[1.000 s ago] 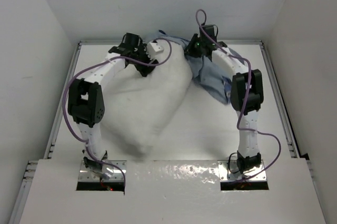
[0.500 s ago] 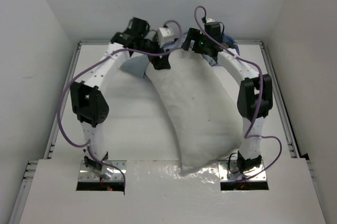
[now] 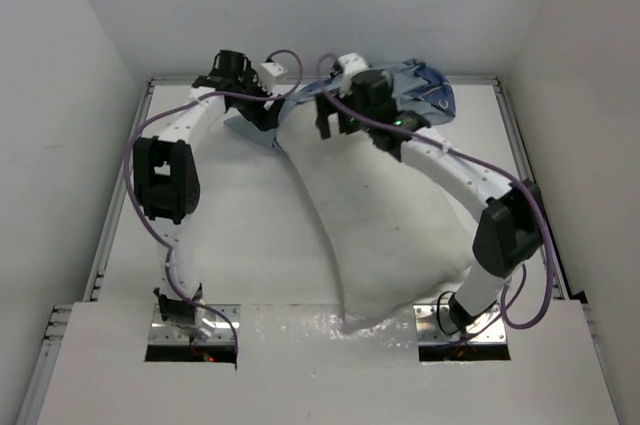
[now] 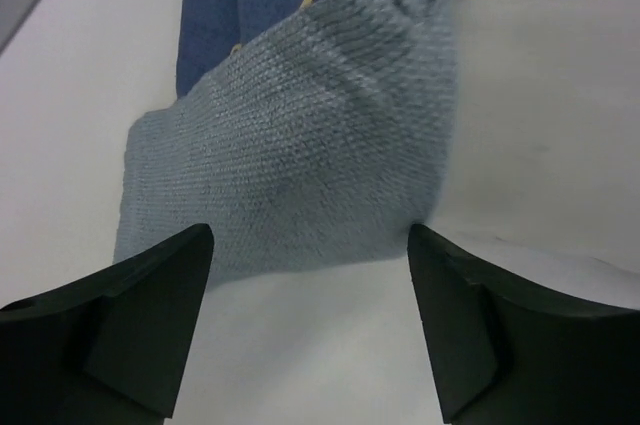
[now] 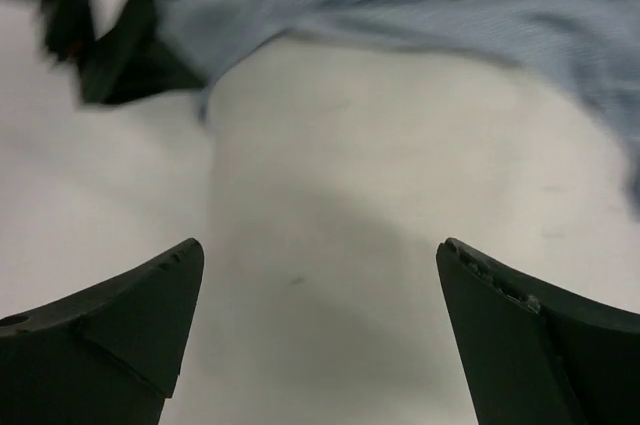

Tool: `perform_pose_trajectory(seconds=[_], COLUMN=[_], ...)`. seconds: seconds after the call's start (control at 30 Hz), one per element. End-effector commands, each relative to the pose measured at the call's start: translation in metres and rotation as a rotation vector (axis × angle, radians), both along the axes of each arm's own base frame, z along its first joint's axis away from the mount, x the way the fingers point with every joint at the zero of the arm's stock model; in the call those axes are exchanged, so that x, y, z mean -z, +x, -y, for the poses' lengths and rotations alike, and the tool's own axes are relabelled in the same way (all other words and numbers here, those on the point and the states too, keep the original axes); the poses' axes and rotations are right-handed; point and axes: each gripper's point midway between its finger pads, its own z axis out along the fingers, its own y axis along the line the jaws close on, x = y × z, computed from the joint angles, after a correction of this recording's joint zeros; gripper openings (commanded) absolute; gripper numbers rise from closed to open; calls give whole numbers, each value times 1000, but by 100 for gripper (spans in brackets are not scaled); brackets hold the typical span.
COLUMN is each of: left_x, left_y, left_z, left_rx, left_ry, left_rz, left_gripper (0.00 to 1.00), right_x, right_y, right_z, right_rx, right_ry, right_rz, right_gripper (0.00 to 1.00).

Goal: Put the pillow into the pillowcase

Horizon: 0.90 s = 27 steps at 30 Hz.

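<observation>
the pillow (image 3: 390, 235) lies on the table (image 3: 230, 235), its near corner beside the right arm's base and its long axis running away and leftward to the far centre. over its far end hangs the right gripper (image 3: 335, 123), jaws wide and holding nothing. just to its left, the left gripper (image 3: 263, 113), jaws also wide and empty, faces a pale grey-blue flap of the pillowcase (image 3: 425, 90). the navy bulk of the case is bunched at the back edge, across the pillow's far end. judged: the flap lies straight ahead of the left jaws, so the left arm is nearer to it.
</observation>
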Motion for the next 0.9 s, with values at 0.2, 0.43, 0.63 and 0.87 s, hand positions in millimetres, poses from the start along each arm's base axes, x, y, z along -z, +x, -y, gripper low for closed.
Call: perform_pose_trajectory(seconds=[0.2,0.43,0.63,0.87], left_x=[39,77,67,23], left_y=[40,10,-6,-51], left_z=[-8,-2,-14,11], left_rx=[-47,-12,-29,167], left_ry=[50,12,0,-22], left_rz=[91,-26,-45,-62], left_gripper=[81,18,0,0], right_x=[86,150,121,17], right_y=[-21,11,53,110], right_z=[-79,-64,-49,15], right_rx=[-159,15,127,413], right_ry=[-290,-259,85,447], right_rz=[3,-126,-200,25], right_gripper=[99,49,0,0])
